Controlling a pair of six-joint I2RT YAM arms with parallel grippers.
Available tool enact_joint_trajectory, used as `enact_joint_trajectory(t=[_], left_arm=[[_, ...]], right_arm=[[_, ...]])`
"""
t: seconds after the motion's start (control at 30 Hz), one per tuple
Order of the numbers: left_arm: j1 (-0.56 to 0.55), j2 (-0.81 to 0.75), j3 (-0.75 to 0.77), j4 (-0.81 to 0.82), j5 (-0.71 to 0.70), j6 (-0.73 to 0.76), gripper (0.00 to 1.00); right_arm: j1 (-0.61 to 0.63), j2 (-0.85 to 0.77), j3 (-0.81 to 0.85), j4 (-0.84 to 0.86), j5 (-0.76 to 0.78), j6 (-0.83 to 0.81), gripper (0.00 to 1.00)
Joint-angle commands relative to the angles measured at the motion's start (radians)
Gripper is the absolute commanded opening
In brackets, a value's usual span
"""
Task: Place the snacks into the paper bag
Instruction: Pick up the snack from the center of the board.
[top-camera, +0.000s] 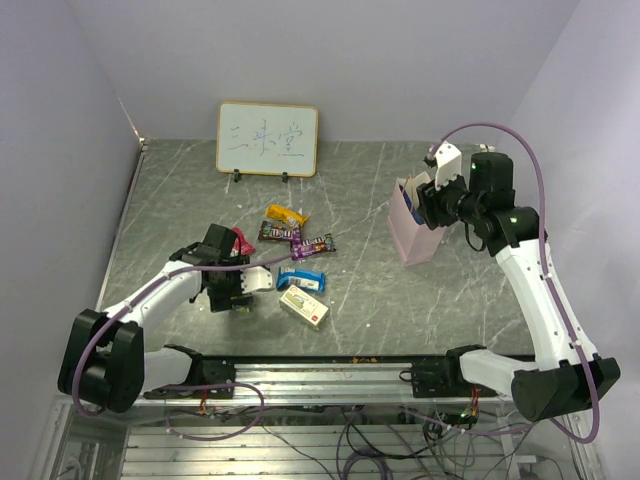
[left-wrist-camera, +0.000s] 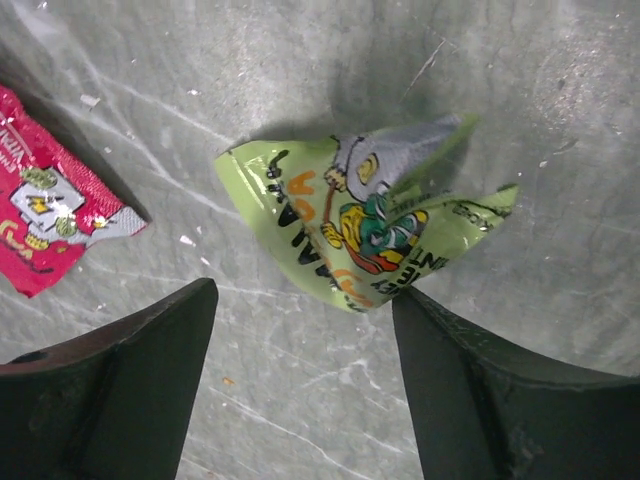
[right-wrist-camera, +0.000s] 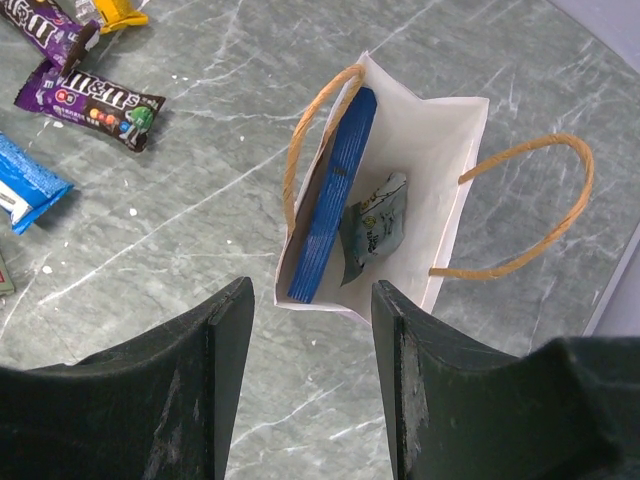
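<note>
My left gripper (left-wrist-camera: 305, 310) is open, low over the table, its fingers just short of a crumpled green snack packet (left-wrist-camera: 365, 225); the right fingertip is at the packet's edge. A pink-red packet (left-wrist-camera: 45, 215) lies to its left. In the top view the left gripper (top-camera: 232, 298) is beside the loose snacks: an orange packet (top-camera: 285, 215), two purple-brown packets (top-camera: 278, 233), a blue-white bar (top-camera: 300, 280) and a cream packet (top-camera: 304, 307). My right gripper (right-wrist-camera: 312, 300) is open and empty above the pale pink paper bag (right-wrist-camera: 440, 150), which holds a blue ridged packet (right-wrist-camera: 335, 195) and a small grey-blue packet (right-wrist-camera: 375, 228).
The bag (top-camera: 412, 228) stands upright at the right of the table, with my right gripper (top-camera: 425, 200) over it. A white writing board (top-camera: 267, 139) stands at the back. Walls close the left, back and right sides. A metal rail runs along the near edge.
</note>
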Motion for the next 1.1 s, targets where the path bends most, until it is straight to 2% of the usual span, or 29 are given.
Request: enact_joint_trajectory(t=[0.0, 0.4, 0.7, 0.9, 1.07], left_arm=[[0.004, 0.026, -0.015, 0.043, 0.087, 0.045, 0.79], [0.005, 0.034, -0.024, 0.061, 0.173, 0.019, 0.44], [0.004, 0.028, 0.043, -0.004, 0.213, -0.031, 0.15], [0.005, 0.013, 0.151, -0.094, 0.274, -0.058, 0.09], [0.004, 0.007, 0.310, -0.193, 0.396, -0.109, 0.07]], right_arm=[[-0.003, 0.010, -0.009, -0.008, -0.001, -0.013, 0.51], [-0.001, 0.025, -0.007, -0.012, -0.021, -0.034, 0.51], [0.031, 0.067, 0.063, -0.018, -0.100, -0.112, 0.51], [0.050, 0.080, 0.100, 0.010, -0.241, -0.140, 0.51], [0.103, 0.094, 0.089, 0.091, -0.417, -0.148, 0.52]])
